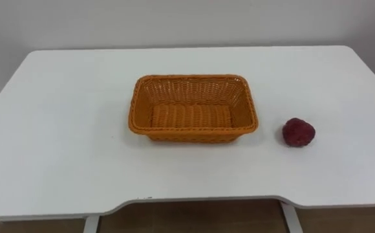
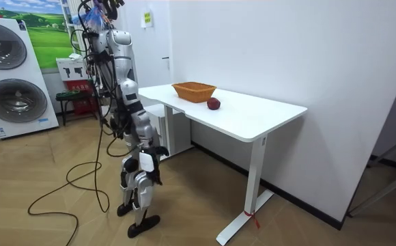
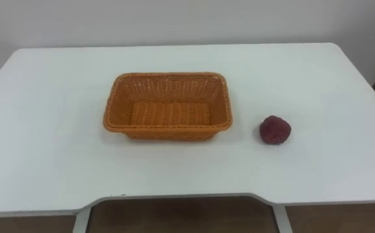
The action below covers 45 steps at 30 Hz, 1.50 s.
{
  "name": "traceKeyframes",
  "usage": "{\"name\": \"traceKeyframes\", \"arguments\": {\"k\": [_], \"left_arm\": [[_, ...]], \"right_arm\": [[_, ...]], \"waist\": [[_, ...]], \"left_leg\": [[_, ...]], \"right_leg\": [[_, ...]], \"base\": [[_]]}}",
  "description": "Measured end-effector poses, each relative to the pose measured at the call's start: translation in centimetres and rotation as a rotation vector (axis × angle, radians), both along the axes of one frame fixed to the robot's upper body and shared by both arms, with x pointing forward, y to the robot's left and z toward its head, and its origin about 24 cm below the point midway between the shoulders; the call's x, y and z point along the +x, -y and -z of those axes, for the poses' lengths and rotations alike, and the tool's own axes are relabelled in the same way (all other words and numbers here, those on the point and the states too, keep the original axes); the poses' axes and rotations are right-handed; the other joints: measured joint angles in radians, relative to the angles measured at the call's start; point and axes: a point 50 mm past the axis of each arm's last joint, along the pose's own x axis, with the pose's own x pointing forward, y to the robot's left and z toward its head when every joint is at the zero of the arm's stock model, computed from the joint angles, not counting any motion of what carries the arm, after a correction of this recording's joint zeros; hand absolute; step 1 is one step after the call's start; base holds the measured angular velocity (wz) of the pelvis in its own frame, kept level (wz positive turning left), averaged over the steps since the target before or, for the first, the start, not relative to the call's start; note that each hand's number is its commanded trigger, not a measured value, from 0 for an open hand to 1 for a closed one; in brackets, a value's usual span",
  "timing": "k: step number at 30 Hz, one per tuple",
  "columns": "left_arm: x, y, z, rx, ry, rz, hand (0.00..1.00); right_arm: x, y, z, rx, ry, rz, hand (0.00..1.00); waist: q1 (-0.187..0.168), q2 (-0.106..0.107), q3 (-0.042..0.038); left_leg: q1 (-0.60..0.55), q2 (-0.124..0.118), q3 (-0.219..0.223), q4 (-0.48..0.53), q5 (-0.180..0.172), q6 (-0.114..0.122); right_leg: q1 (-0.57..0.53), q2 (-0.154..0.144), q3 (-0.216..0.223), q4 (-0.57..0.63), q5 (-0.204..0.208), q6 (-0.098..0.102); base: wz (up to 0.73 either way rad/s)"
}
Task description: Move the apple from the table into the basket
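A dark red apple lies on the white table, a short way to the right of an orange wicker basket. The basket stands near the table's middle and holds nothing. Apple and basket are apart, not touching. In the room view I stand upright at the table's front edge, facing the basket and apple. My right hand hangs low by my hip, below the tabletop and away from both.
The table's front edge curves inward just before me. A white wall runs behind the table. Washing machines stand at the room view's left, with open wooden floor around me.
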Motion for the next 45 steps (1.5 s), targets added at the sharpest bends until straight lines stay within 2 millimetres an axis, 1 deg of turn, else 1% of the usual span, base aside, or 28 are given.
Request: {"name": "traceKeyframes", "arguments": {"k": [1, 2, 4, 6, 8, 9, 10, 11, 12, 13, 15, 16, 19, 20, 22, 23, 24, 25, 28, 29, 31, 33, 35, 37, 38, 40, 42, 45], "left_arm": [[0.0, -0.1, 0.0, 0.012, 0.008, -0.007, 0.0], [0.1, -0.2, -0.1, 0.015, 0.011, -0.01, 0.0], [0.2, -0.4, -0.1, 0.022, 0.026, -0.027, 0.0], [0.2, -0.7, -0.3, 0.027, 0.037, -0.029, 0.0], [-0.1, -0.9, -0.4, 0.036, 0.048, -0.037, 0.0], [-0.2, -1.1, -0.5, 0.043, 0.055, -0.034, 0.0], [-0.2, -1.3, -0.6, 0.049, 0.072, -0.045, 0.0], [-0.2, -1.4, -0.7, 0.053, 0.078, -0.049, 0.0], [-0.2, -1.6, -0.7, 0.059, 0.088, -0.046, 0.0], [-0.2, -1.6, -0.8, 0.061, 0.092, -0.043, 0.0], [-0.2, -1.7, -0.8, 0.061, 0.103, -0.045, 0.0], [-0.2, -1.7, -0.8, 0.061, 0.107, -0.047, 0.0], [0.2, -2.0, -0.9, 0.069, 0.121, -0.034, 0.0], [0.3, -2.1, -0.9, 0.07, 0.126, -0.03, 0.0], [0.5, -2.3, -1.1, 0.075, 0.14, -0.017, 0.0], [0.6, -2.4, -1.1, 0.077, 0.144, -0.01, 0.0], [0.7, -2.5, -1.1, 0.08, 0.153, -0.001, 0.0], [0.7, -2.6, -1.2, 0.089, 0.156, -0.001, 0.0], [0.4, -2.6, -1.2, 0.1, 0.15, -0.001, 0.0], [0.5, -2.6, -1.2, 0.1, 0.153, 0.0, 0.0], [0.9, -2.4, -1.1, 0.093, 0.156, 0.026, 0.0], [1.1, -2.1, -1.0, 0.081, 0.153, 0.06, 0.0], [1.5, -1.8, -1.0, 0.072, 0.16, 0.084, 0.0], [1.9, -1.8, -1.0, 0.07, 0.166, 0.087, 0.0], [1.9, -1.9, -1.0, 0.07, 0.166, 0.088, 0.0], [2.0, -1.8, -1.0, 0.067, 0.168, 0.093, 0.0], [2.1, -1.7, -0.9, 0.06, 0.163, 0.112, 0.0], [2.2, -1.5, -0.9, 0.046, 0.159, 0.132, 0.0]], "right_arm": [[0.3, 0.3, -0.1, -0.016, 0.017, 0.091, 0.0], [0.5, 0.5, -0.1, -0.024, 0.024, 0.129, 0.0], [1.6, 1.5, -0.5, -0.066, 0.057, 0.232, 0.0], [2.4, 2.4, -0.9, -0.104, 0.091, 0.299, 0.0], [3.7, 3.6, -1.7, -0.148, 0.128, 0.345, 0.0], [4.4, 4.5, -2.3, -0.187, 0.153, 0.378, 0.0], [5.0, 5.5, -3.1, -0.233, 0.176, 0.42, 0.0], [5.2, 5.9, -3.4, -0.255, 0.184, 0.439, 0.0], [5.8, 6.8, -4.2, -0.304, 0.195, 0.456, 0.0], [6.1, 7.2, -4.7, -0.332, 0.197, 0.449, 0.0], [7.4, 8.8, -6.7, -0.445, 0.19, 0.421, 0.0], [7.8, 9.1, -7.3, -0.475, 0.186, 0.413, 0.0], [10.3, 10.8, -11.7, -0.714, 0.18, 0.329, 0.0], [10.6, 11.0, -12.5, -0.757, 0.18, 0.321, 0.0], [11.5, 11.5, -14.9, -0.932, 0.138, 0.282, 0.0], [11.7, 11.5, -15.5, -0.982, 0.121, 0.269, 0.0], [11.8, 11.6, -16.5, -1.077, 0.084, 0.242, 0.0], [12.1, 11.5, -17.5, -1.159, 0.062, 0.222, 0.0], [12.8, 11.1, -18.9, -1.297, 0.03, 0.161, 0.0], [13.1, 10.9, -19.6, -1.363, 0.014, 0.134, 0.0], [14.2, 9.9, -21.2, -1.515, 0.026, 0.05, 0.0], [15.2, 9.0, -22.2, -1.615, 0.061, -0.022, 0.0], [16.1, 8.4, -22.8, -1.665, 0.102, -0.081, 0.0], [17.1, 7.7, -23.2, -1.705, 0.157, -0.176, 0.0], [17.4, 7.5, -23.2, -1.712, 0.174, -0.205, 0.0], [18.3, 6.7, -23.2, -1.729, 0.229, -0.324, 0.0], [18.8, 6.0, -23.0, -1.719, 0.271, -0.402, 0.0], [19.6, 5.0, -22.5, -1.691, 0.34, -0.521, 0.0]], "waist": [[-0.005, 0.0, -0.0001], [-0.009, 0.001, -0.0003], [-0.018, 0.004, -0.0006], [-0.019, 0.005, -0.0007], [-0.02, 0.004, -0.0024], [-0.026, 0.006, -0.0019], [-0.028, 0.004, -0.0028], [-0.031, 0.001, -0.0039], [-0.032, -0.001, -0.004], [-0.031, -0.005, -0.0061], [-0.035, -0.003, -0.0054], [-0.033, -0.003, -0.0055], [-0.028, -0.003, -0.0046], [-0.028, -0.004, -0.0045], [-0.019, -0.005, -0.0031], [-0.018, -0.007, -0.0032], [-0.011, -0.01, -0.0045], [-0.011, -0.01, -0.0029], [-0.009, -0.011, -0.0018], [0.003, -0.011, -0.0023], [0.015, -0.008, -0.0014], [0.024, -0.005, -0.0013], [0.038, -0.002, -0.0024], [0.059, -0.004, 0.0006], [0.062, -0.004, 0.001], [0.066, -0.006, 0.0016], [0.066, -0.012, 0.006], [0.066, -0.013, 0.0063]], "left_leg": [[0.0, 0.0, 0.0, 0.0, -0.001, 0.0], [0.0, 0.0, 0.001, -0.001, -0.001, 0.0], [0.0, 0.001, 0.007, -0.004, -0.001, 0.0], [0.0, 0.001, 0.012, -0.005, -0.001, 0.0], [-0.001, 0.002, 0.021, -0.006, -0.001, 0.0], [-0.001, 0.001, 0.021, -0.006, -0.001, 0.001], [0.0, 0.0, 0.021, -0.006, -0.001, 0.001], [0.0, 0.0, 0.021, -0.006, -0.001, 0.001], [-0.003, 0.0, 0.021, -0.005, -0.001, 0.001], [-0.004, -0.001, 0.021, -0.005, -0.001, 0.001], [-0.012, -0.001, 0.02, -0.004, -0.001, 0.001], [-0.013, -0.001, 0.021, -0.004, -0.001, 0.001], [-0.021, 0.0, 0.026, -0.004, -0.001, 0.001], [-0.022, 0.0, 0.026, -0.003, -0.001, 0.001], [-0.029, 0.0, 0.025, 0.002, -0.001, 0.001], [-0.035, 0.0, 0.025, 0.005, -0.001, 0.001], [-0.049, -0.001, 0.022, 0.008, -0.001, 0.001], [-0.055, 0.0, 0.02, 0.009, -0.001, 0.001], [-0.065, 0.0, 0.02, 0.009, 0.0, 0.001], [-0.062, 0.0, 0.021, 0.009, 0.0, 0.001], [-0.069, 0.0, 0.02, 0.009, 0.0, 0.001], [-0.071, 0.001, 0.02, 0.009, 0.0, 0.001], [-0.07, 0.001, 0.02, 0.009, 0.0, 0.001], [-0.066, 0.002, 0.02, 0.007, 0.0, 0.001], [-0.065, 0.002, 0.02, 0.007, 0.0, 0.001], [-0.064, 0.002, 0.014, 0.007, 0.0, 0.001], [-0.064, 0.001, 0.006, 0.008, 0.0, 0.001], [-0.061, 0.002, 0.004, 0.009, 0.0, 0.001]], "right_leg": [[0.0, 0.0, 0.001, -0.001, 0.0, 0.0], [0.0, 0.0, 0.001, -0.001, 0.0, 0.0], [-0.005, 0.0, 0.007, -0.002, 0.0, 0.0], [-0.007, 0.0, 0.014, 0.0, 0.0, 0.0], [-0.013, 0.001, 0.023, 0.0, 0.0, 0.001], [-0.012, 0.001, 0.023, 0.0, 0.0, 0.001], [-0.011, 0.001, 0.023, 0.0, 0.001, 0.002], [-0.011, 0.001, 0.023, 0.0, 0.001, 0.002], [-0.012, 0.001, 0.023, 0.0, 0.001, 0.002], [-0.013, 0.001, 0.023, 0.0, 0.001, 0.002], [-0.018, 0.001, 0.026, 0.0, 0.0, 0.002], [-0.02, 0.001, 0.028, 0.001, 0.0, 0.002], [-0.039, 0.002, 0.03, 0.013, -0.001, 0.003], [-0.039, 0.002, 0.031, 0.013, -0.001, 0.003], [-0.043, 0.002, 0.032, 0.012, -0.001, 0.004], [-0.048, 0.002, 0.031, 0.013, -0.001, 0.004], [-0.06, 0.002, 0.029, 0.014, -0.001, 0.004], [-0.072, 0.002, 0.027, 0.018, 0.0, 0.004], [-0.077, 0.003, 0.027, 0.021, 0.0, 0.004], [-0.079, 0.003, 0.028, 0.02, 0.001, 0.004], [-0.087, 0.003, 0.027, 0.022, 0.001, 0.003], [-0.089, 0.003, 0.026, 0.022, 0.001, 0.003], [-0.088, 0.003, 0.026, 0.023, 0.001, 0.003], [-0.086, 0.004, 0.026, 0.027, 0.001, 0.003], [-0.085, 0.004, 0.026, 0.027, 0.001, 0.003], [-0.081, 0.003, 0.021, 0.022, 0.002, 0.002], [-0.071, 0.003, 0.016, 0.015, 0.003, 0.002], [-0.071, 0.003, 0.013, 0.015, 0.003, 0.002]], "base": [[0.0], [0.0], [-0.06], [-0.1], [-0.13], [-0.05], [0.0], [0.0], [0.0], [0.0], [0.0], [-0.05], [-0.06], [0.0], [0.0], [0.04], [0.05], [0.04], [0.0], [-0.03], [0.0], [0.0], [0.0], [0.0], [0.0], [0.06], [0.09], [0.02]]}}
